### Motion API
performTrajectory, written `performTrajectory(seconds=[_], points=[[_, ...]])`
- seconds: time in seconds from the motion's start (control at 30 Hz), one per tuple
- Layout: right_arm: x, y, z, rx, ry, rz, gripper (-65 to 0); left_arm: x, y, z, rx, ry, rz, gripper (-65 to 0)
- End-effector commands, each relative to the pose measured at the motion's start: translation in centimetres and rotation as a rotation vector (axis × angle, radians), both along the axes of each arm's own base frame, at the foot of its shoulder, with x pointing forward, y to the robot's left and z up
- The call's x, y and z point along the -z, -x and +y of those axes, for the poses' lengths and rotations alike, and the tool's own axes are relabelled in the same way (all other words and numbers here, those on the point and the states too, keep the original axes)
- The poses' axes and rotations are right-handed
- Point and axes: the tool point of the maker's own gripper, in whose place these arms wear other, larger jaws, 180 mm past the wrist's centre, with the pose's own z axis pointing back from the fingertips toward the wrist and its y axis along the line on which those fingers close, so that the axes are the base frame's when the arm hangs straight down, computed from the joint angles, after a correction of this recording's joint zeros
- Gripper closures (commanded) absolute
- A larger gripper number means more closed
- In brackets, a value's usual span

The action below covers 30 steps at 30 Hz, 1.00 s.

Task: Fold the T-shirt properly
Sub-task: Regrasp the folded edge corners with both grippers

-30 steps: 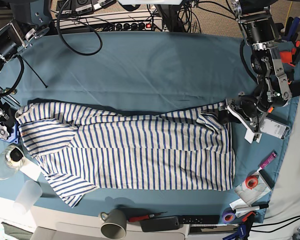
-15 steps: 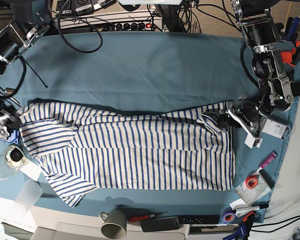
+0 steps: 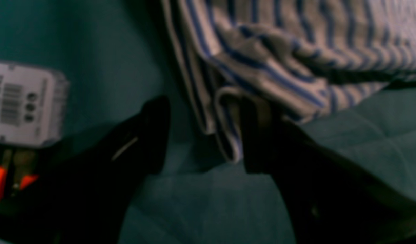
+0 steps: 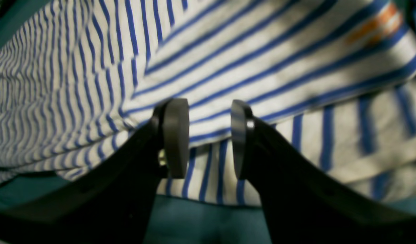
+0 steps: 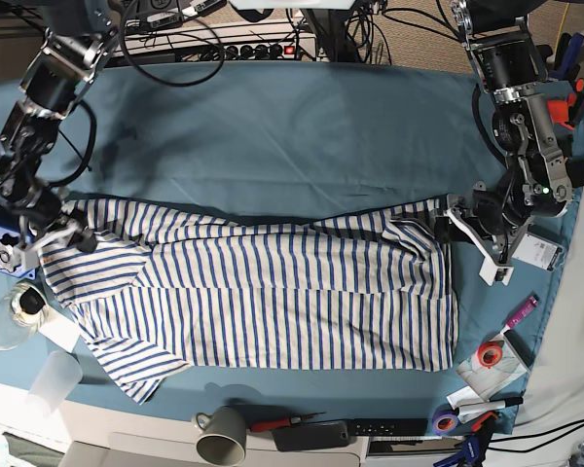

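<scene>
The T-shirt point(image 5: 273, 292), white with thin blue stripes, lies spread flat on the teal cloth point(image 5: 273, 136). My left gripper point(image 5: 451, 218) sits at the shirt's top right corner. In the left wrist view the left gripper point(image 3: 202, 135) is open, and the folded hem corner of the T-shirt point(image 3: 228, 135) lies between its dark fingers, close to the right finger point(image 3: 258, 135). My right gripper point(image 5: 66, 233) is over the shirt's top left corner. In the right wrist view the right gripper point(image 4: 208, 135) is open just above a fold edge of the T-shirt point(image 4: 262, 67).
A white labelled box point(image 5: 535, 251) lies right of the left gripper, also seen as the box point(image 3: 24, 101). Tape rolls point(image 5: 487, 355), pens and a mug point(image 5: 222, 435) line the front edge. A plastic cup point(image 5: 54, 379) and a blue part point(image 5: 2, 255) sit at the left.
My right arm has swung in from the far left and its gripper now sits over the shirt's top left corner. The left gripper shifted slightly at the top right corner.
</scene>
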Motion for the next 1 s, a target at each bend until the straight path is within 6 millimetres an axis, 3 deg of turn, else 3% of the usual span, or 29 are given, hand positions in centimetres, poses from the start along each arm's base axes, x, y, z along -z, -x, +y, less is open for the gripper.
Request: performTrajectory(seconds=[0.0, 0.17, 0.3, 0.47, 0.63, 0.7, 0.83, 0.97], points=[[-2.0, -1.1, -0.7, 0.011, 0.023, -0.07, -21.2, -1.7, -1.3, 0.2, -0.001, -0.002, -0.068, -33.0], [-1.4, -1.0, 0.0, 0.003, 0.01, -0.066, -21.2, -1.3, -1.2, -0.9, 0.026, 0.002, -0.06, -33.0], [-1.3, -1.0, 0.1, 0.002, 0.01, -0.063, -21.2, 1.1, -0.9, -2.3, 0.072, -0.054, -0.017, -33.0], [-1.0, -0.7, 0.1, -0.003, 0.015, -0.043, -21.2, 3.9, -0.9, -1.1, 0.006, -0.206, 0.031, -33.0], [-0.9, -0.7, 0.1, -0.003, 0.015, -0.041, -21.2, 4.1, -0.8, -0.8, -0.012, -0.227, 0.05, -33.0], [-0.9, -0.7, 0.1, -0.003, 0.015, -0.041, -21.2, 4.5, -0.2, -1.0, -0.003, -0.218, 0.088, -29.3], [-1.0, -0.5, -0.2, 0.004, 0.013, -0.038, -21.2, 4.9, 0.6, -1.6, 0.015, -0.182, 0.136, -13.2], [-2.7, 0.0, -2.1, 0.061, -0.041, -0.121, -21.2, 4.9, 0.6, -1.6, 0.015, -0.182, 0.136, -11.6]])
